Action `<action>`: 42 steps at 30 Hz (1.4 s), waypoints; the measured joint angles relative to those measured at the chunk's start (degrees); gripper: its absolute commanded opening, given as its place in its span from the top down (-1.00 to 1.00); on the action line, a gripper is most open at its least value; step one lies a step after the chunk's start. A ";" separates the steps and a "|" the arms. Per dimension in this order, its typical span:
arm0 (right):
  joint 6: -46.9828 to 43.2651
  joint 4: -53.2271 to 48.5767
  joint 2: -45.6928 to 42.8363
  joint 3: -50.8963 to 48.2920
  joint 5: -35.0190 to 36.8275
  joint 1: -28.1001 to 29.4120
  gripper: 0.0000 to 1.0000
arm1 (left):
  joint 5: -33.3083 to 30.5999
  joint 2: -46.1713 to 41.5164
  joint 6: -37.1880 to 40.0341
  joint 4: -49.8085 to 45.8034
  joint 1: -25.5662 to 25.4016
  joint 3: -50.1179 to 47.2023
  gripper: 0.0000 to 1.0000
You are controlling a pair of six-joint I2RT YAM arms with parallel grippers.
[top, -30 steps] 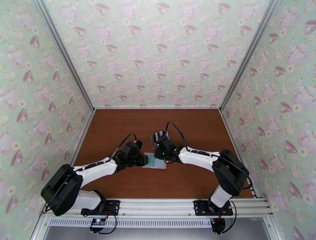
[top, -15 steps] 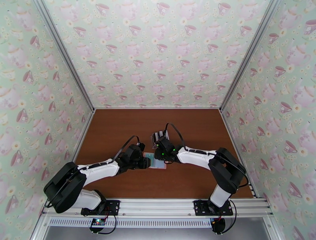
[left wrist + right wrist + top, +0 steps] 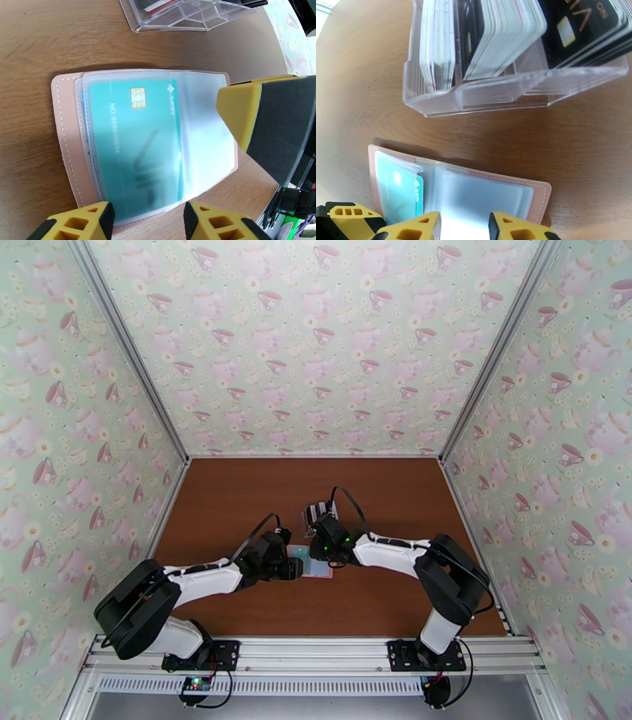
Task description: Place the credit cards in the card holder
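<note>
My left pincer (image 3: 148, 217) and right pincer (image 3: 464, 227) are both released, empty. Just ahead of them lies the open pink folding wallet (image 3: 65, 130), one teal plastic chip card (image 3: 134, 146) sleeved. Black and white cards (image 3: 505, 35) sit in the clear plastic rack (image 3: 493, 92) beyond the right pincer.

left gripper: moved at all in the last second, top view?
Yes. Against the clear card rack, the left gripper has crept right and slightly toward the near edge, covering more of the card holder.

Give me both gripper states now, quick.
Left gripper: open, empty, over the card holder.
Right gripper: open, empty.
</note>
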 measured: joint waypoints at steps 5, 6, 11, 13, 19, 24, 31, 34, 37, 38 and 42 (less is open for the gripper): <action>-0.07 0.11 0.00 -0.04 0.00 -0.57 0.25 | -0.87 -0.09 -0.02 -0.02 -0.35 0.00 -0.10; -0.24 0.17 0.00 -0.11 0.00 -0.68 0.25 | -1.01 -0.20 -0.02 -0.09 -0.35 0.00 -0.10; -0.42 0.37 0.20 -0.42 0.02 -1.11 0.25 | -2.19 -0.52 0.02 -1.36 -0.35 0.00 -0.14; -0.44 0.55 0.37 -0.44 0.00 -1.38 0.25 | -2.34 -0.55 0.09 -1.38 -0.42 0.00 -0.21; -0.44 1.53 1.14 -0.46 -0.39 -1.49 0.26 | -2.38 -0.59 0.02 -1.36 -0.66 0.09 -0.25; -0.42 2.12 1.86 -0.46 -0.52 -1.49 0.27 | -3.32 -1.38 0.22 -2.60 -0.72 0.09 -0.28; -0.42 2.38 1.88 -0.63 -1.29 -1.49 0.27 | -5.90 -3.26 1.14 -7.54 -0.72 0.52 -0.31; -0.42 2.73 2.23 -0.63 -1.38 -1.49 0.27 | -6.54 -3.26 1.42 -8.70 -0.72 1.01 -0.31; -0.39 3.13 2.36 -0.63 -1.53 -1.49 0.27 | -6.80 -3.26 1.75 -9.14 -0.72 1.38 -0.31; -0.39 3.28 2.45 -0.63 -1.55 -1.49 0.27 | -6.84 -3.23 1.77 -9.14 -0.72 1.44 -0.31; -0.39 4.04 2.62 -0.74 -1.77 -1.49 0.28 | -6.93 -2.64 1.77 -9.14 -0.72 1.49 -0.31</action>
